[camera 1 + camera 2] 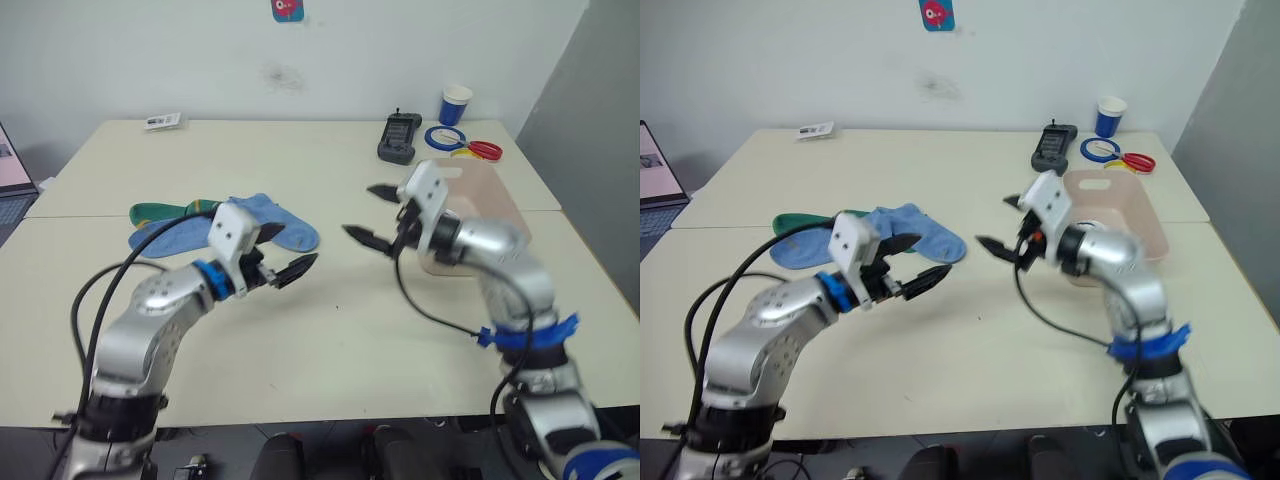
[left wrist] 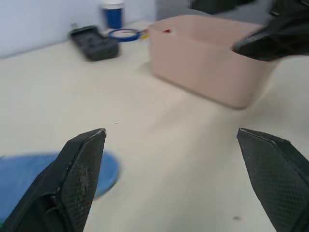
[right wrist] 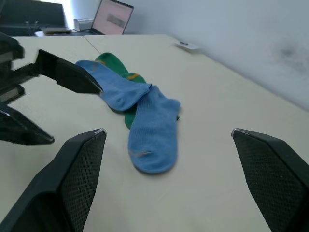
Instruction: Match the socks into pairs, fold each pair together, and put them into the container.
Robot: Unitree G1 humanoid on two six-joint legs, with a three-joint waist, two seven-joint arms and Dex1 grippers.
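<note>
Two light blue socks (image 1: 287,226) (image 1: 165,237) lie overlapping on the table's left-middle, with a dark green sock (image 1: 158,211) partly under them. The wrist view shows the same heap: blue socks (image 3: 153,126) over the green one (image 3: 114,65). My left gripper (image 1: 296,252) hovers open just right of the nearer blue sock, holding nothing. The pale pink container (image 1: 492,196) stands at the right. In front of its left wall my right gripper (image 1: 357,208) is open and empty. Whatever is inside the container is hidden.
Behind the container are a black handheld device (image 1: 400,138), a blue tape ring (image 1: 445,138), red scissors (image 1: 484,150) and a blue-and-white cup (image 1: 456,104). A small card (image 1: 162,121) lies at the far left; a laptop (image 1: 8,170) sits past the left edge.
</note>
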